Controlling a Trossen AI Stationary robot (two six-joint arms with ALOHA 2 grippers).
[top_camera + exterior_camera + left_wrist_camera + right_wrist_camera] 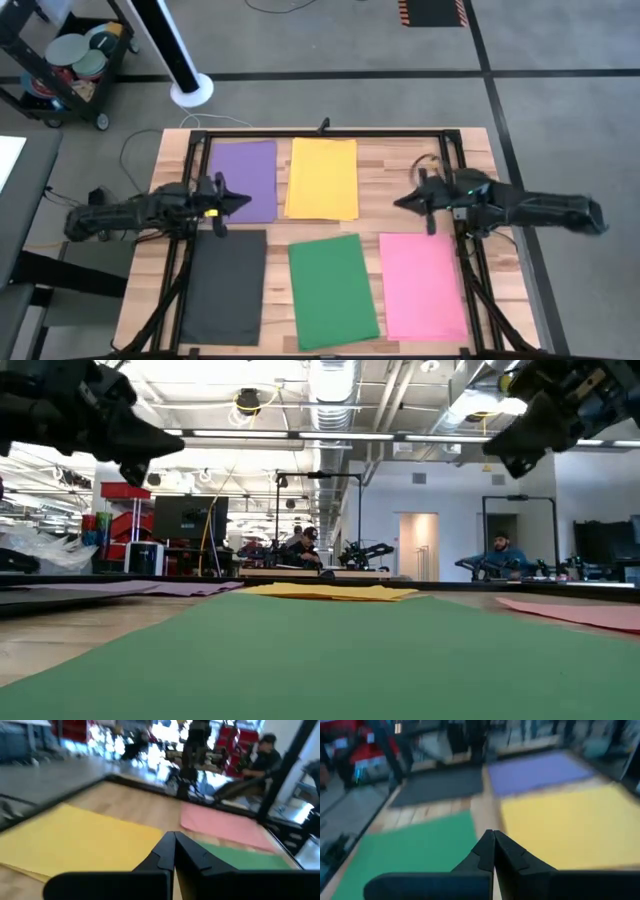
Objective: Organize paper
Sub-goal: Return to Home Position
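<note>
Five sheets of paper lie flat on the wooden table: purple (242, 180) and yellow (322, 178) in the far row, black (224, 286), green (332, 290) and pink (421, 285) in the near row. My left gripper (243, 203) hovers shut above the purple sheet's near right corner, raised off the table. My right gripper (400, 203) hovers shut above bare wood between the yellow and pink sheets. In the low view both grippers, left (150, 455) and right (500, 455), hang well above the table.
A black metal frame (325, 133) borders the table. Bare wood (385, 190) shows between the sheets. Beyond the far edge stand a white pole base (191, 90) and a cart (70, 65). People sit in the room behind (497, 555).
</note>
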